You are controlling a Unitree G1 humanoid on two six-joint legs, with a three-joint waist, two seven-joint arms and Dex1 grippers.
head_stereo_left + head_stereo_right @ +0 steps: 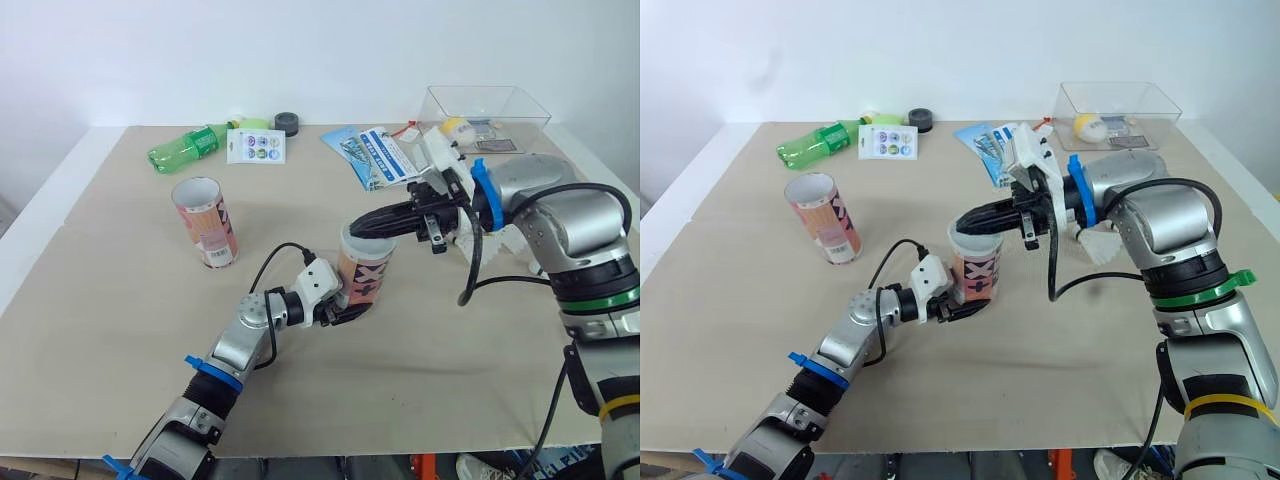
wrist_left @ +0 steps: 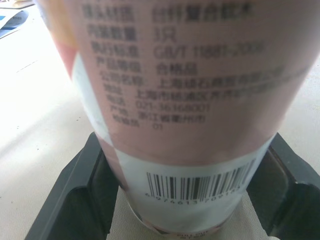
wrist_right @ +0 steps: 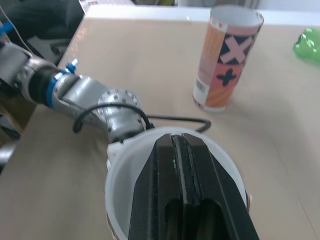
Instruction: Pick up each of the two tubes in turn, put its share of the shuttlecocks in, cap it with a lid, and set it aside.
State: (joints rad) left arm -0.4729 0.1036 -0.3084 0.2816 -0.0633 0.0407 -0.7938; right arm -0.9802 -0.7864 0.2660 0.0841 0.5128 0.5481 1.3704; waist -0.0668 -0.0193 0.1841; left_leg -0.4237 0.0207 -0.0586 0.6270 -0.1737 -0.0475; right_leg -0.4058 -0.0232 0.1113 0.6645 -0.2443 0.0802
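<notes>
A pink and white tube (image 1: pixel 367 272) stands upright in the middle of the table, capped with a white lid. My left gripper (image 1: pixel 350 306) is shut on its lower part; in the left wrist view the black fingers (image 2: pixel 75 185) press on both sides of the tube's (image 2: pixel 180 100) barcode end. My right gripper (image 1: pixel 358 230) is shut, its tips just over the tube's white rim (image 3: pixel 120 175), and I see nothing between them. The second tube (image 1: pixel 205 222) stands open at the left. White shuttlecock feathers (image 1: pixel 1095 245) lie behind my right forearm. A black round lid (image 1: pixel 287 122) sits at the back.
A green bottle (image 1: pixel 190 147) and a sticker card (image 1: pixel 256 146) lie at the back left. A blue leaflet (image 1: pixel 375 155) and a clear plastic box (image 1: pixel 487 110) holding a yellow item are at the back right. The table's beige mat (image 1: pixel 120 330) is bare at the front.
</notes>
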